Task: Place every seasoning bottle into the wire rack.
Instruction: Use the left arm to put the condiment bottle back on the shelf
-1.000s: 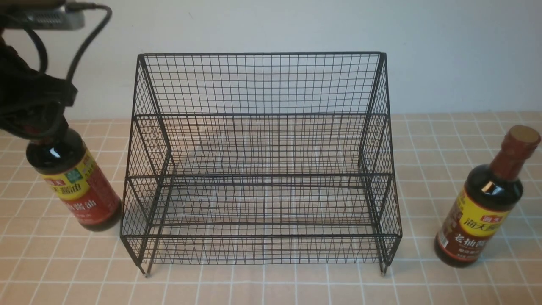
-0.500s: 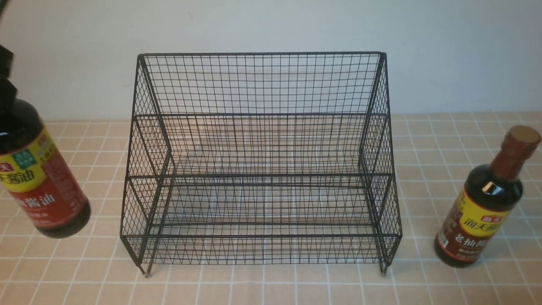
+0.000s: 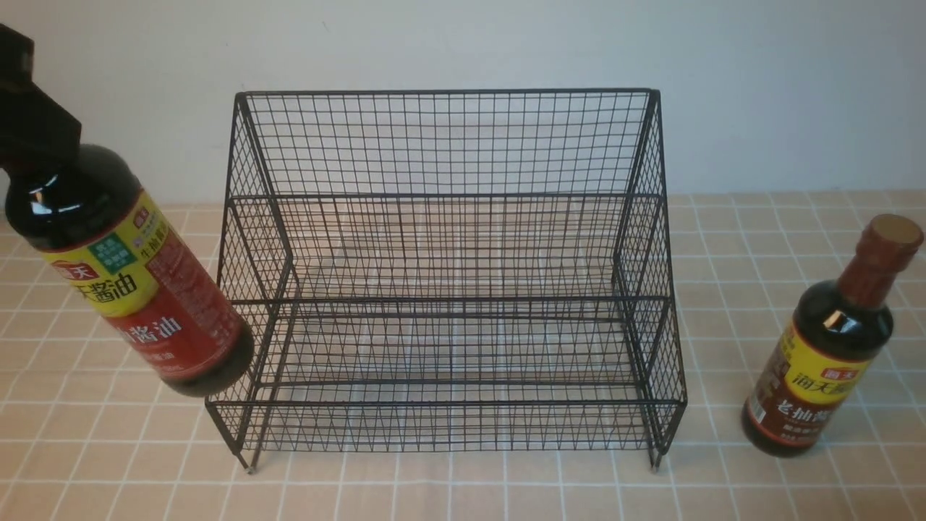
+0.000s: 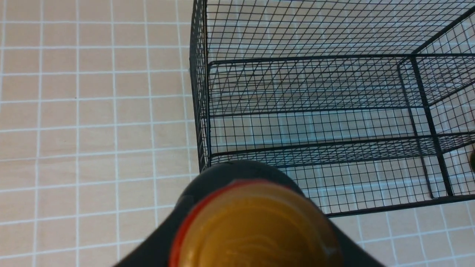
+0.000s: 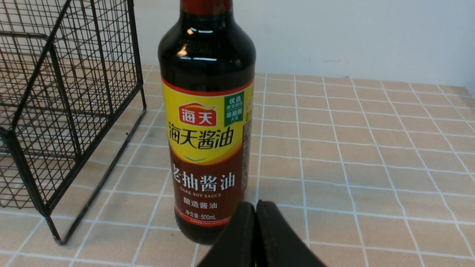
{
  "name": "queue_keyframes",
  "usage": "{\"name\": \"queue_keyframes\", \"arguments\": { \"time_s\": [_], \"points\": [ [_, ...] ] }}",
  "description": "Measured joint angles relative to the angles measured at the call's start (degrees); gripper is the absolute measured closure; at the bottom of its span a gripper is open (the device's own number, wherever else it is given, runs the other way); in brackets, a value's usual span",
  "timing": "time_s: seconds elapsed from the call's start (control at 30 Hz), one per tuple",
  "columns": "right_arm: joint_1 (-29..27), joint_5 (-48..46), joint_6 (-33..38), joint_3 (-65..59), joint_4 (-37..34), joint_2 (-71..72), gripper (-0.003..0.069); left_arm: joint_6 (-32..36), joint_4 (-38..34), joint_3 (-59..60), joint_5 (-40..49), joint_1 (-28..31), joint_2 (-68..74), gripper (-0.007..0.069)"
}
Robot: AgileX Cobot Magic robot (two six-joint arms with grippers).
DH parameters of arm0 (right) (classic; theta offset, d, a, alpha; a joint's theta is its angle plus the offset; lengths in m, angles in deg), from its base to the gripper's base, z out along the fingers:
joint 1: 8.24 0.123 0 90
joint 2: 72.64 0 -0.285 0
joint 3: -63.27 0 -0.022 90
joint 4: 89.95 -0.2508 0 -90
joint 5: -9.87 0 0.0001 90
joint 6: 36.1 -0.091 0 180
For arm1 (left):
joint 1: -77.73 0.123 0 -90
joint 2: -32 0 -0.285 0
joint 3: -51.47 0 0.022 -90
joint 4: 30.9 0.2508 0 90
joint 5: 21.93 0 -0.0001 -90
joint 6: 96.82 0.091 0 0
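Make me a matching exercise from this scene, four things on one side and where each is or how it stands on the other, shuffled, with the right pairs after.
Things
1. bottle with the yellow-and-red label
2. bottle with the yellow-and-brown label
3. wire rack
4. right gripper

Place or state
A. standing on the tiled surface, on the robot's right
B. shut, with nothing held
C. held by the left gripper
D. between the two bottles in the front view, with no bottle in it

Right pairs
1-C, 2-A, 3-D, 4-B
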Motion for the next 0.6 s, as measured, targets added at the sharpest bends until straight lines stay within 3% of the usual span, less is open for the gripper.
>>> {"name": "queue_keyframes", "arguments": {
  "time_s": [0.33,0.6],
  "points": [
    [0.0,0.0,0.0,0.0,0.0,0.0,0.0673,0.0,-1.5,0.0,-1.8,-2.5,3.3,0.0347],
    [0.0,0.0,0.0,0.0,0.0,0.0,0.0673,0.0,-2.0,0.0,-10.1,-7.6,4.9,0.0347]
  ]
}}
